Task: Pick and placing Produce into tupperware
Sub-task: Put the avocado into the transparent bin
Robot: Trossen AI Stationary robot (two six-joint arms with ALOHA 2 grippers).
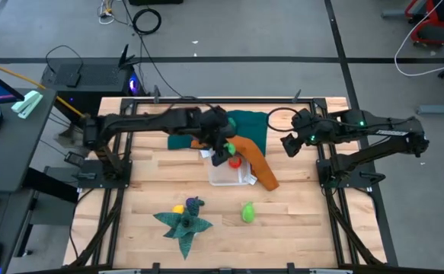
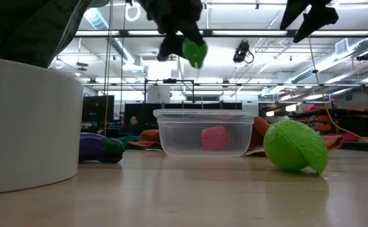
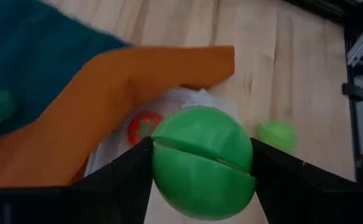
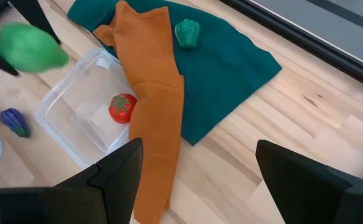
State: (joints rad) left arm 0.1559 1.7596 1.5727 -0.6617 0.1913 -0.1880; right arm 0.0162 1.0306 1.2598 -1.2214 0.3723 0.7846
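Left wrist view: left gripper (image 3: pixel 201 163) fingers clamped on green ball (image 3: pixel 203 163) above the tupperware (image 1: pixel 230 173), red tomato (image 4: pixel 122 107) inside; early release risks a bounce off the rim onto orange cloth (image 4: pixel 155 99) beside it; right gripper (image 4: pixel 197 163), fingers apart, idle out of view.

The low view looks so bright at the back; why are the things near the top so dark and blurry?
Low view: ceiling lights behind silhouette the left gripper and its green fruit. Left wrist view: that fruit fills the foreground; the teal cloth looks soft.
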